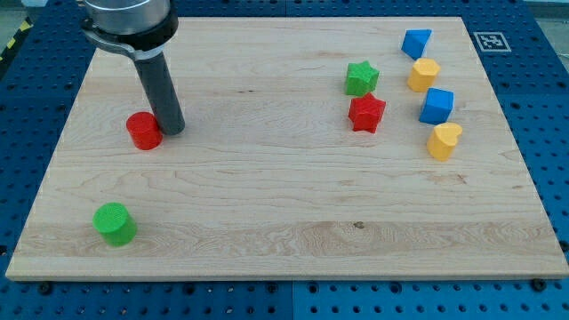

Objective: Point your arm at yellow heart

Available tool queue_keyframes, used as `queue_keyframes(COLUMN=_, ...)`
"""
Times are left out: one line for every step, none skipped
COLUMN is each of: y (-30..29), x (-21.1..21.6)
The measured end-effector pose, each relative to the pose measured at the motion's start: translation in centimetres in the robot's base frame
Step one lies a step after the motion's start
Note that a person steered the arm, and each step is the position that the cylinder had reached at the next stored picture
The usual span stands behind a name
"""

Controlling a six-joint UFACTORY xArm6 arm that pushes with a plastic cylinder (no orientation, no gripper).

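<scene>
Rod and tip are seen at the view's upper left, over a pale wooden board (267,204) that is laid on a blue perforated table (551,107). No pincer is carried by the arm, so no open or closed state can be told; the arm ends only in the dark rod, and my tip (172,131) is set down on the board. The red cylinder (143,131) is taken as the landmark. My tip is found just beside it on its right, touching it or nearly so; which of the two cannot be told. The green cylinder (115,223) is placed below the red cylinder and slightly to its left, well apart from it. All other blocks are gathered far to the right of the red cylinder. The red star (366,113) is met first in that direction, at much the same height, and the green star (362,78) is set just above that star. Farther right still, a column is formed: the blue triangular block (415,42) uppermost, the yellow hexagonal block (424,75) under it, the blue cube (436,106) next, and the yellow heart (444,140) lowest. The yellow heart is thus located far right of the red cylinder, at about its level, well apart from my tip
</scene>
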State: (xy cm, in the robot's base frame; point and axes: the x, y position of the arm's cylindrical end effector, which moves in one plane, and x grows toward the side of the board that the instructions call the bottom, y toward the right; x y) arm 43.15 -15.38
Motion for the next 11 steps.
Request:
queue_keyframes(y=4.8, x=3.7)
queue_keyframes(y=12.0, x=7.1)
queue_keyframes(y=20.4, x=7.5)
queue_keyframes(y=30.1, x=7.5)
queue_keyframes(y=38.2, x=7.8)
queue_keyframes(y=45.3, x=7.6)
queue_keyframes(y=46.1, x=3.9)
queue_keyframes(y=45.8, x=3.2)
queue_keyframes(y=43.7, x=3.1)
queue_keyframes(y=40.0, x=3.1)
queue_keyframes(y=38.5, x=2.4)
